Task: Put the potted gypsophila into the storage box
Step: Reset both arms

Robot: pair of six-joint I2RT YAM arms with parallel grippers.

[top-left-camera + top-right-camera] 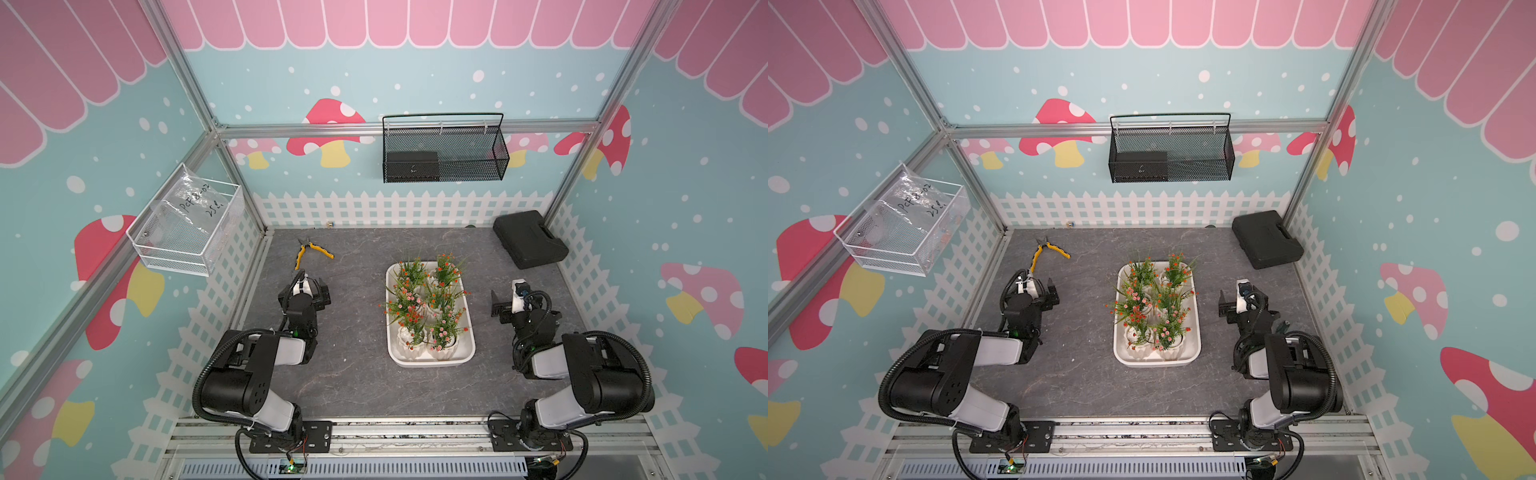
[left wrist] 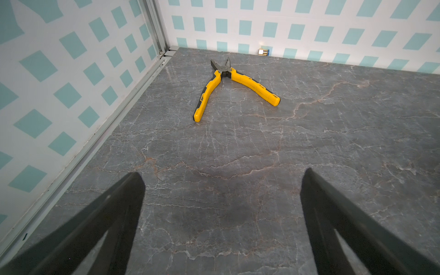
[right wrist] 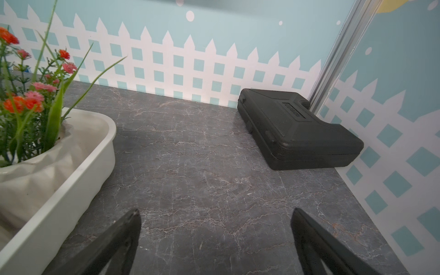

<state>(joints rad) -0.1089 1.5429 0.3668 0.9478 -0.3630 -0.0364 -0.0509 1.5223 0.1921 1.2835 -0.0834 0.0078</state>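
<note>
Potted gypsophila (image 1: 415,309) is being contained, all six pots, in the storage box (image 1: 432,362) on the counter (image 1: 353,374). The left claw (image 2: 223,173) and right claw (image 3: 216,210) are being held wide and empty.

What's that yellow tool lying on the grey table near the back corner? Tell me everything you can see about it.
It is a pair of pliers with yellow-and-black handles and dark metal jaws. The handles look like moulded plastic or rubber and are spread wide in a V. The short pointed jaws are open too, aimed at the fence-patterned back wall. It lies flat on the grey marble-patterned tabletop, towards its back left corner. Nothing else touches it.
</note>
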